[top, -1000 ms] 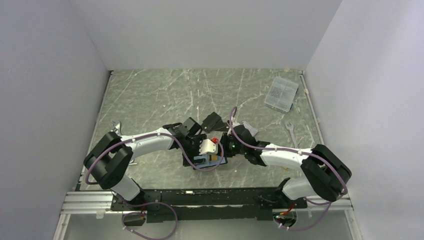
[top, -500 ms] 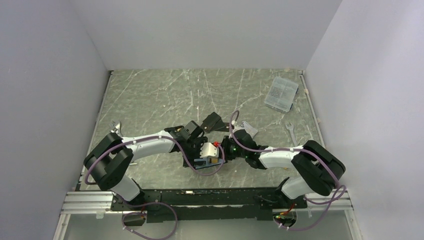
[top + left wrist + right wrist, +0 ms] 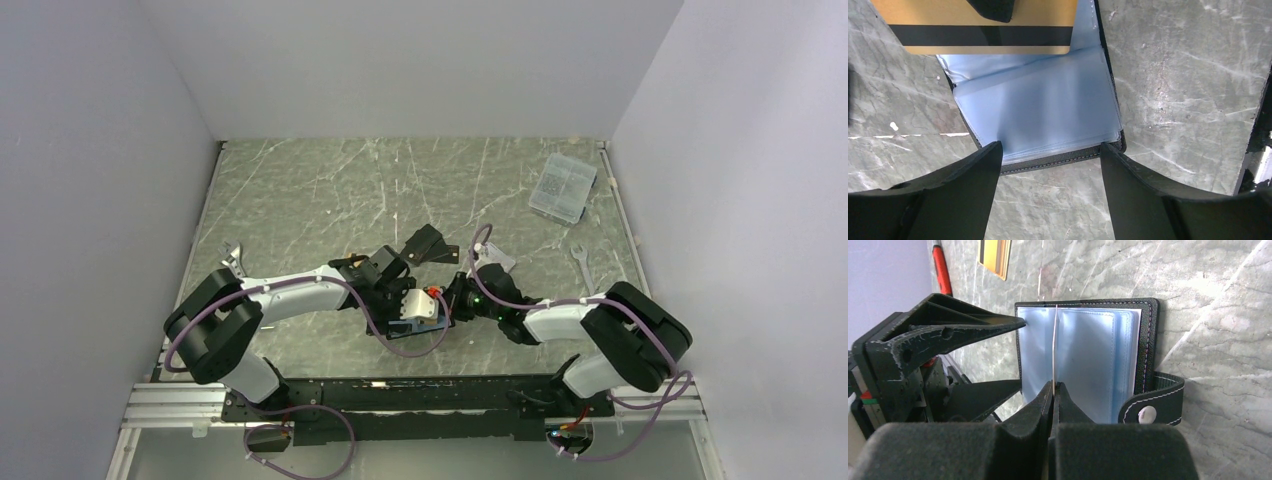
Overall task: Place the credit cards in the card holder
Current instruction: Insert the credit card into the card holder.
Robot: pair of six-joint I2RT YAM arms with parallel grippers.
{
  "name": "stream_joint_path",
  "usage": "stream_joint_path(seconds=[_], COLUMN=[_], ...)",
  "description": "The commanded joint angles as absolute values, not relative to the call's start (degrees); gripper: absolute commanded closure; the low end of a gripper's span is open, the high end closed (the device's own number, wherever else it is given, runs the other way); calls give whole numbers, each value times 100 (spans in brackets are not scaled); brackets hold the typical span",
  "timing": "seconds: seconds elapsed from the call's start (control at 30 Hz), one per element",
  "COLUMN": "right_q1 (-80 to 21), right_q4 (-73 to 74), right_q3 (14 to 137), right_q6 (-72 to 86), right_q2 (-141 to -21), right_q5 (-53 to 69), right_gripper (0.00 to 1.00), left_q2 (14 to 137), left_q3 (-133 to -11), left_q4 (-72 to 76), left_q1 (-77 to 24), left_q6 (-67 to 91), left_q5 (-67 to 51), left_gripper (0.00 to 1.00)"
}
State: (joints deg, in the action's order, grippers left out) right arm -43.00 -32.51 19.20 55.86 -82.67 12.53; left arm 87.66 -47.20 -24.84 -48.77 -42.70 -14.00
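Right wrist view shows the right gripper (image 3: 1053, 385) clamped tight on the orange-gold card (image 3: 928, 12). The card is seen edge-on as a thin pale line, upright over the middle of the card holder (image 3: 1088, 355). The holder lies open, blue sleeves up, close to the near edge of the counter (image 3: 330, 190) and about midway along it, with its snap tab (image 3: 1148, 412) flopped to one side. The left gripper (image 3: 1049, 150) stands wide with nothing in its grasp, its fingers straddling one edge of the holder. Whether they press it down I cannot tell.

The sleeves look limp and closely stacked, so the card's lower edge may well miss a mouth. It could land on top of a sleeve and buckle the plastic, or shove the holder along the counter if nothing pins it.

The black cards (image 3: 425, 243) and a silver-grey card (image 3: 499, 260) lie just beyond the arms, toward the middle of the counter. A clear plastic box (image 3: 562, 187) sits near the far right corner, and a wrench (image 3: 580, 262) lies by the right edge. None of these blocks the way, but both wrists crowd over the holder and hide it from above.
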Motion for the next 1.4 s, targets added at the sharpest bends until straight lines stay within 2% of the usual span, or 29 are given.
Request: stream_joint_path(seconds=[0.0,0.17,0.93,1.2,1.37], right_q1=[-4241,-4252,-4271,-4287,-4288], right_q4=[-3749,-4034,-4642,-5080,-4866], right_q3=[1847,1818,1525,1550,1714], right_q6=[5658,5774,5875,5955,5866], right_q2=[-7995,-8204,-8756,-9265,-9517], right_q5=[1250,1365,1455,1767,1901], right_gripper=[100,100,100,100,100], left_q2=[8763,8789,8892,8950,8964], left_q3=[-4638,-4692,-4800,-4851,-4856], left_q4=[-2335,-2379,-2520,-2539,-2546], left_q1=[-4901,-4896,-4900,-4902,-4900], left_q6=[-4351,-4299,-4280,-4270,-4280], left_q5=[-1158,-1203,-1134,-1135,-1116], left_gripper=[25,31,36,38,39])
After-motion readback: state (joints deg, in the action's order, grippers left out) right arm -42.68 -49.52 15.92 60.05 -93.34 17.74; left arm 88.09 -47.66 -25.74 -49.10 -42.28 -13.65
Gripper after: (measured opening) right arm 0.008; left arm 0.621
